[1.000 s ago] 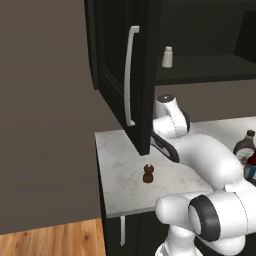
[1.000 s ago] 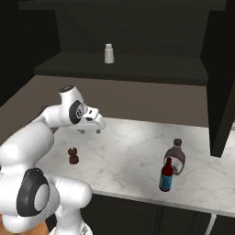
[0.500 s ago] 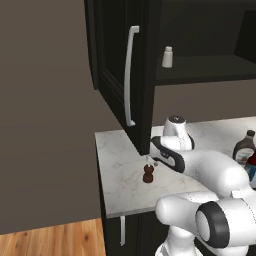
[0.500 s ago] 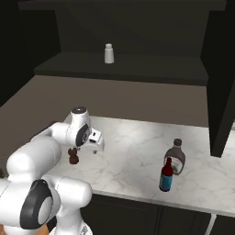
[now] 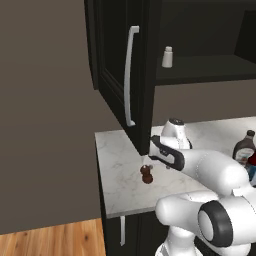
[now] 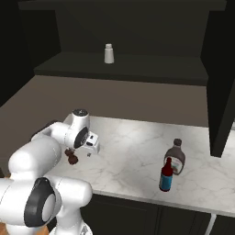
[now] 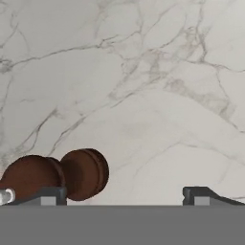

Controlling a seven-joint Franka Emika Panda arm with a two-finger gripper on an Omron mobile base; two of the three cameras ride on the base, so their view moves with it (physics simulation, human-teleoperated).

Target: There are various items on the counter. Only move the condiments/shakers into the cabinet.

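The red-brown shaker [image 7: 57, 174] is seen tipped on the bench [image 5: 120, 185], near its left end, below the cabinet door [image 5: 117, 70]. It lies against one fingertip [image 7: 45, 195] of the tool [image 7: 127, 195], whose jaws are spread wide, nothing gripped.

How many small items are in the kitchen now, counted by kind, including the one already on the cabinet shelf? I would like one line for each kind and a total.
Shakers: 2 (white shaker on the cabinet shelf, brown shaker on the counter)
Brown bottles with black cap: 1 (brown bottle)
Red and teal bottles: 1 (red and teal bottle)
Total: 4
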